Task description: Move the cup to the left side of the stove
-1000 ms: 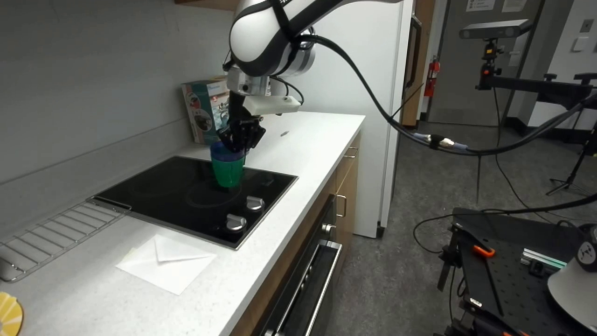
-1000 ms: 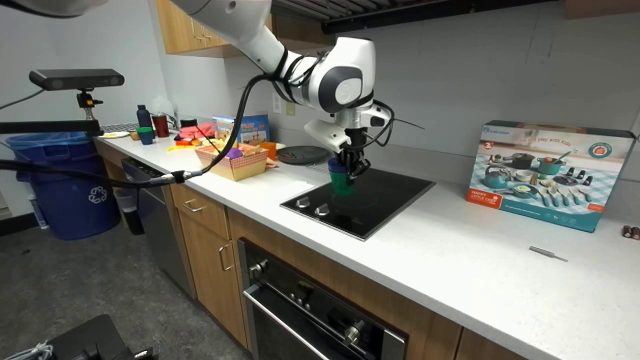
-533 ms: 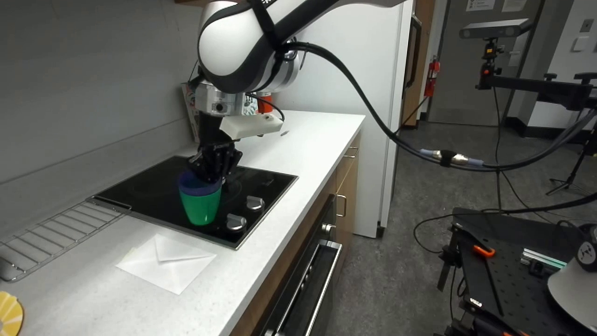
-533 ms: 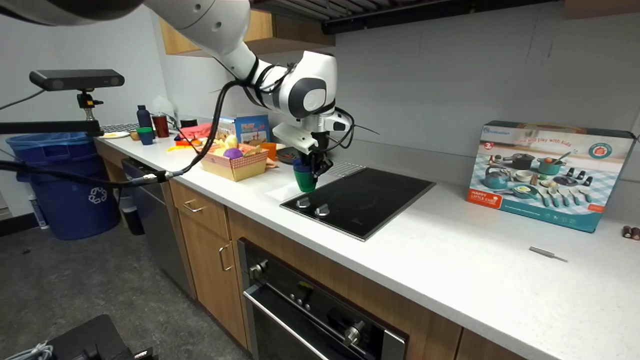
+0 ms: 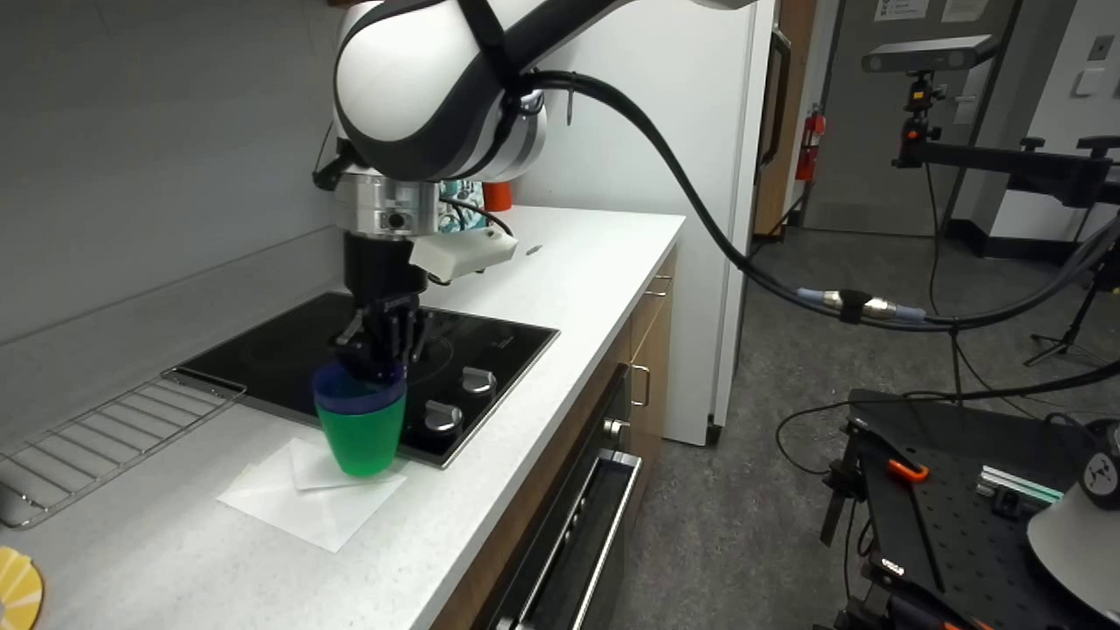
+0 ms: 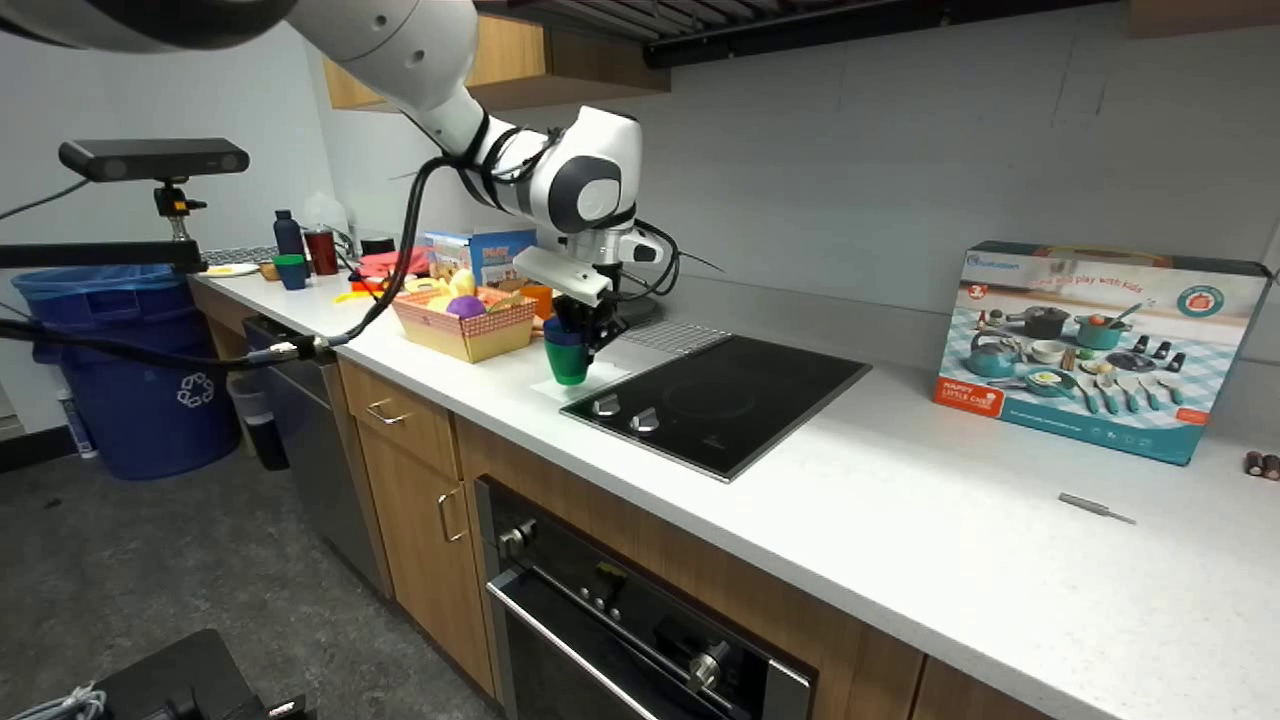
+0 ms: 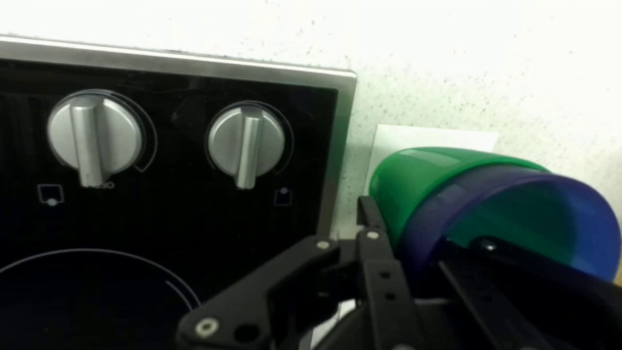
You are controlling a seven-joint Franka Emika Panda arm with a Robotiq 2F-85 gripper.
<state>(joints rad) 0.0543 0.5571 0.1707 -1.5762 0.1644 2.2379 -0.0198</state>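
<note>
In an exterior view, a printed box at three o'clock reads "HAPPY LITTLE CHEF" near its eight and "play with kids" towards its twelve. A blue bin at nine o'clock bears recycling arrows. In the wrist view, the stove carries two square-and-dot symbols, dots at six and twelve

Cup: smooth, glossy plast. Stove: glossy glass w/ metal rim. Knobs: satin metal.
</note>
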